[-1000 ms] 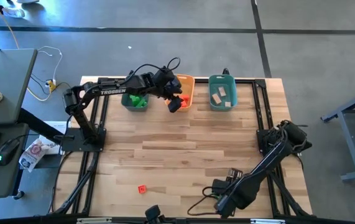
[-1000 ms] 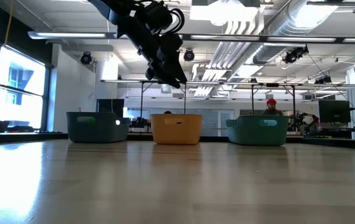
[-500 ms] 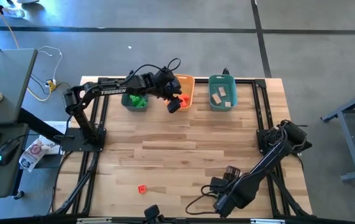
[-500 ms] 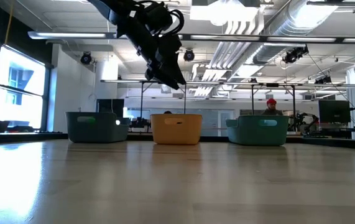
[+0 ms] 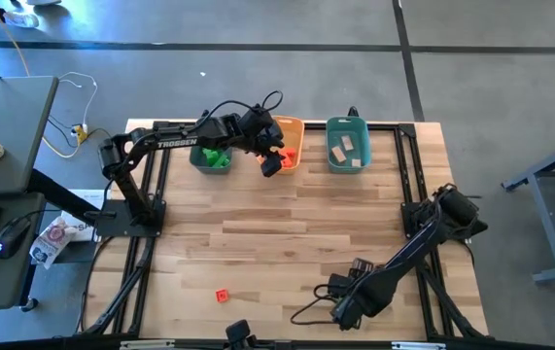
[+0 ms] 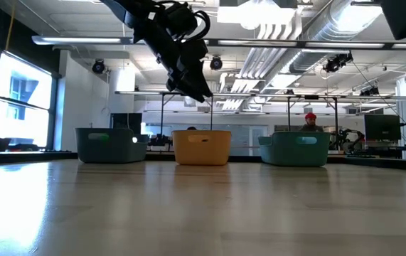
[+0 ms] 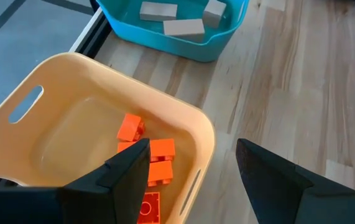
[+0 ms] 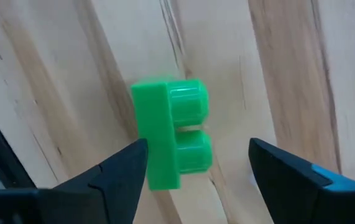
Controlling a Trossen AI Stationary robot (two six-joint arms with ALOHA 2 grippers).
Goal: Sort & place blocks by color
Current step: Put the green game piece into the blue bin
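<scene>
The wooden table [image 5: 287, 228] carries three bins along its far edge: a dark teal bin [image 5: 210, 154] on the left holding green blocks, an orange bin [image 7: 71, 118] in the middle holding red-orange blocks [image 7: 152, 158], and a teal bin [image 5: 347, 144] on the right holding tan wooden blocks [image 7: 183, 27].

The left gripper [image 7: 193, 168] hangs above the near rim of the orange bin with its fingers spread and nothing between them; it looks finished with a drop-off.

The right gripper [image 8: 196, 171] works low at the near edge of the table, fingers parted, poised directly over a green two-stud block [image 8: 170, 134] lying on the wood. The pick-up of this block seems to be the step in hand. Next it needs to descend, straddle the block, pinch it, then carry it to the far-left bin.

One red-orange block [image 5: 222, 295] lies loose near the front left, well apart from both grippers.
</scene>
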